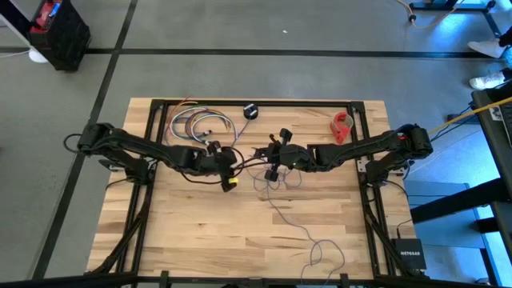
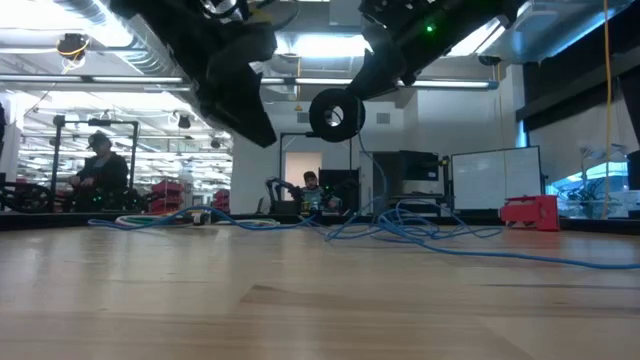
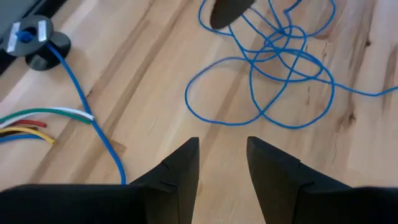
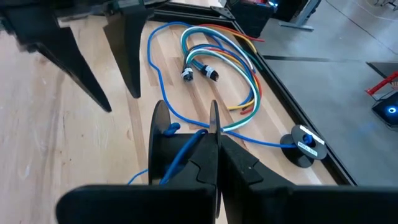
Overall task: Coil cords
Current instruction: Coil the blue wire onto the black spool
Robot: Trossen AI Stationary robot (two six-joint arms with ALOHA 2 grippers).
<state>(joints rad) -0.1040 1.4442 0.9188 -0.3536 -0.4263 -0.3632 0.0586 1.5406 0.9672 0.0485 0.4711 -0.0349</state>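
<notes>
Cord (image 1: 282, 210), thin and long, lay in loose loops on the wooden surface (image 1: 200, 232), trailing from the middle toward the near edge. One end ran to a small black puck (image 1: 250, 111) sitting by the far rail of the surface, beside the bundle of coloured cables (image 1: 196, 124). That bundle lay coiled just beside the puck, its white-tipped ends pointing inward. A red object (image 1: 342, 126) rested near the far rail too, on the other side of the puck and well apart from it.

Right pincer (image 4: 212, 134) was closed over the middle of the surface, fingers pressed together on a black round spool (image 4: 163, 146) with the cord wound into it. In the low view the spool (image 2: 335, 114) hung above the surface, clear of the wood, cord dropping from it to the loops below.

Left pincer (image 3: 222, 155) hovered just beside the right one, on the cable-bundle side, its fingers (image 3: 184, 165) parted with a narrow gap and nothing between them. Loops of cord (image 3: 267, 74) lay ahead of it.
</notes>
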